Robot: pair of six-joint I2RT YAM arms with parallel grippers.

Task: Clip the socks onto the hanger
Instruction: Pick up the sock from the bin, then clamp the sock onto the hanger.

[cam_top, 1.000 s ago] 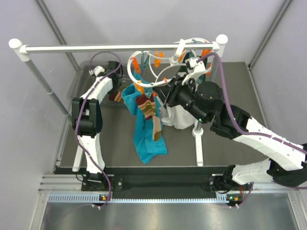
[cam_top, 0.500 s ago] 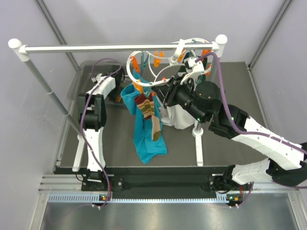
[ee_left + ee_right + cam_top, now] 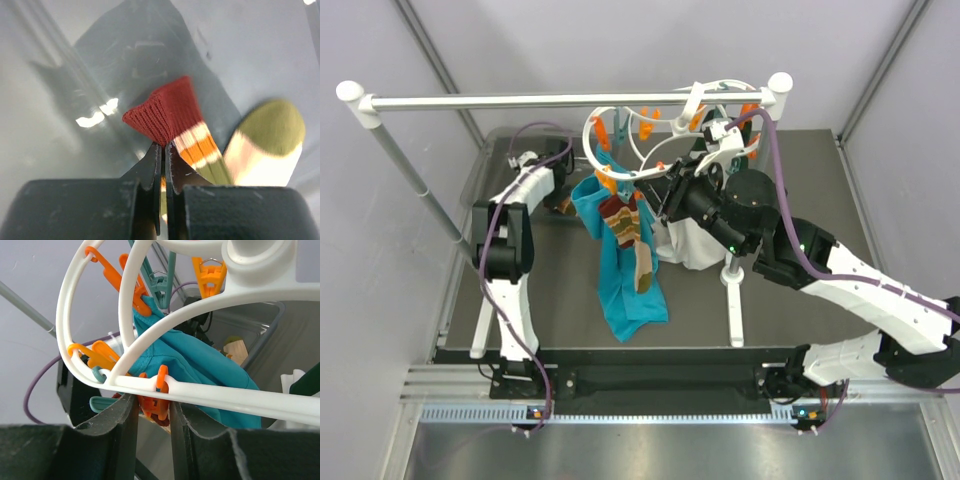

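Note:
In the left wrist view my left gripper (image 3: 164,146) is shut on the dark red cuff of a sock (image 3: 167,112) with tan and orange stripes. An olive-toed sock part (image 3: 270,132) lies beside it. From above, this gripper (image 3: 563,203) sits low at the back left. Another sock (image 3: 625,222) hangs from the white ring hanger (image 3: 620,140) over a teal cloth (image 3: 625,285). My right gripper (image 3: 153,404) is shut on an orange clip (image 3: 159,412) under the hanger's white bar (image 3: 235,399); from above it (image 3: 663,193) is at the ring's near side.
A long white rail (image 3: 570,100) on poles spans the back, and the hanger's hook hangs over it. A white cloth (image 3: 695,245) hangs by the right arm. A clear bin (image 3: 485,175) stands at the back left. A white pole base (image 3: 732,300) rises mid-table.
My left gripper has shut on the sock's red cuff, and its arm shifted a little at the back left. The right gripper has stayed on the orange clip.

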